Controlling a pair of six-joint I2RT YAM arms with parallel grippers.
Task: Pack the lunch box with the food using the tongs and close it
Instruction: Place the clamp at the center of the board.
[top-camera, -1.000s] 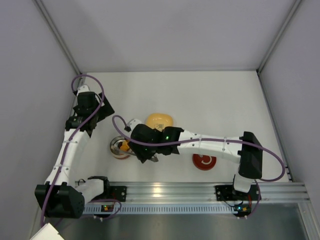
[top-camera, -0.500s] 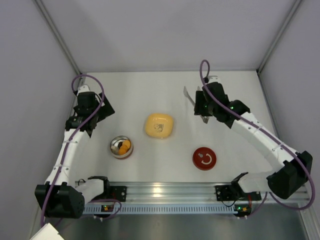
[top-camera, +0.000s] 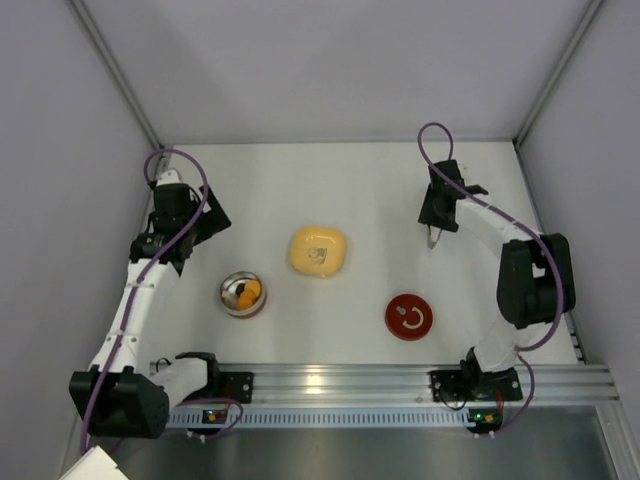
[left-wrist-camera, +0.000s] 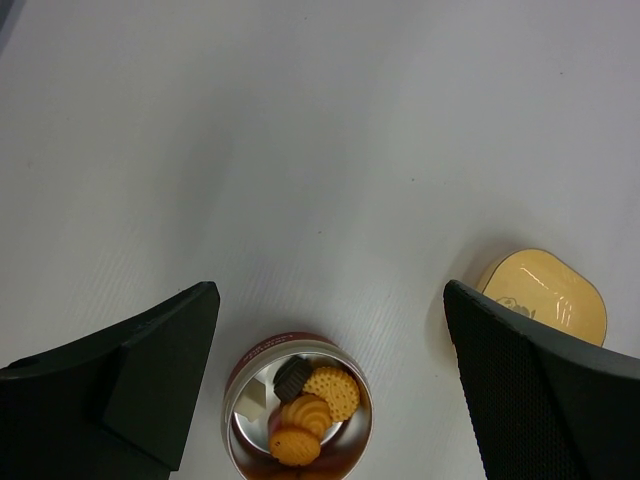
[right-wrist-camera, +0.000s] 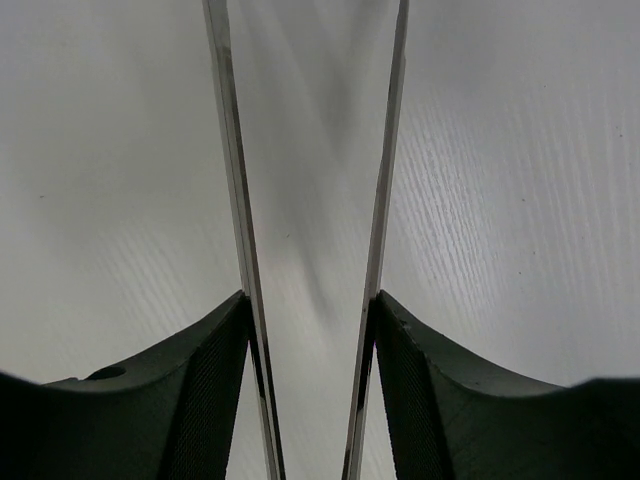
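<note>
Two slender steel arms of the tongs (right-wrist-camera: 231, 150) run forward from between the fingers (right-wrist-camera: 150, 400) of the right gripper (right-wrist-camera: 312, 300), one arm lying against the inner face of each finger, so this gripper is clamped on the tongs from outside and presses them into a narrow V that widens away from the wrist; the tips pass out of the wrist view, and the white table (top-camera: 330, 190) shows between the arms. From above, the tongs hang down from that gripper toward the table, and whether they touch it cannot be told. Well apart from the tongs, off to their left in the top view, stands the lunch box (top-camera: 243, 294), open at the top, with the yellow rounded-square dish (top-camera: 319, 251) lying between the two. Nearer the arm bases than the tongs, and apart from them, lies a flat red disc (top-camera: 409, 317) with a white mark. Inside the lunch box sits the food (left-wrist-camera: 310, 410): three orange ridged pieces and a dark brown one, bunched together. Above the table hangs the left gripper (left-wrist-camera: 330, 295), its fingers spread wide with nothing between them; the lunch box shows beneath the gap, closer to the finger on the left of that wrist view, and the yellow dish sits just beside the other finger
</note>
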